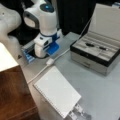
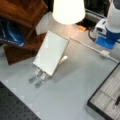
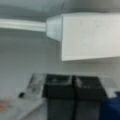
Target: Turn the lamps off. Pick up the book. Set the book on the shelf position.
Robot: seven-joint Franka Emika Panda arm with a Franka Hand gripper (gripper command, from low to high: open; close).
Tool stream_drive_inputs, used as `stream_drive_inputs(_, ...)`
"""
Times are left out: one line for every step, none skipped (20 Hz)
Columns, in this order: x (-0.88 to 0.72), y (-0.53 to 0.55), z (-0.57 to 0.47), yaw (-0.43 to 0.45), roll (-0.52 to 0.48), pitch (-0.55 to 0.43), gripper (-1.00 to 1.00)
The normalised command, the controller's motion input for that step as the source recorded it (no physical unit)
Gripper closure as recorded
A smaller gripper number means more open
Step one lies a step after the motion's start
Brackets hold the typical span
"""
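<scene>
The white spiral-bound book (image 1: 57, 91) (image 2: 51, 52) leans tilted on a silver metal stand (image 2: 40, 76) in both front views, with nothing holding it. The lamp shade (image 2: 68, 10) glows bright. My gripper (image 1: 50, 51) (image 2: 105, 45) hangs low over the table beside the lamp cable's white inline switch (image 1: 49, 61) (image 2: 105, 53). In the wrist view the black fingers (image 3: 60, 91) are pressed together, shut on nothing, just short of the switch box (image 3: 87, 35). The shelf position, a reddish-brown wooden board (image 1: 12, 95) (image 2: 27, 41), lies beside the book.
An open black-and-silver case (image 1: 97, 53) (image 2: 107, 97) holding pens stands at a front view's right. The white cable (image 1: 40, 72) (image 3: 22, 24) runs across the grey table past the book. A blue object (image 2: 12, 33) sits inside the wooden shelf.
</scene>
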Motion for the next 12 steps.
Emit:
stream_drive_inputs(-0.55, -0.13, -0.53, -0.104, 0.157, -0.400, 1.00)
stream_drive_inputs(-0.56, -0.13, -0.55, -0.108, 0.140, -0.412, 1.00)
stream_drive_inputs(-0.57, -0.14, -0.57, -0.109, 0.128, -0.409, 1.00)
stream_drive_inputs(-0.59, -0.16, -0.58, -0.111, 0.119, -0.410, 1.00)
stream_drive_inputs(-0.61, -0.17, -0.57, -0.111, 0.115, -0.411, 1.00)
stream_drive_inputs(-0.63, -0.18, -0.55, -0.114, 0.108, -0.411, 1.00)
stream_drive_inputs(-0.65, -0.19, -0.49, -0.115, 0.101, -0.419, 1.00)
stream_drive_inputs(-0.67, -0.19, -0.48, -0.113, 0.088, -0.425, 1.00)
stream_drive_inputs(-0.68, -0.19, -0.47, -0.110, 0.083, -0.431, 1.00)
stream_drive_inputs(-0.68, -0.19, -0.43, -0.108, 0.080, -0.441, 1.00)
stream_drive_inputs(-0.68, -0.19, -0.40, -0.105, 0.077, -0.449, 1.00)
stream_drive_inputs(-0.69, -0.19, -0.37, -0.099, 0.058, -0.445, 1.00)
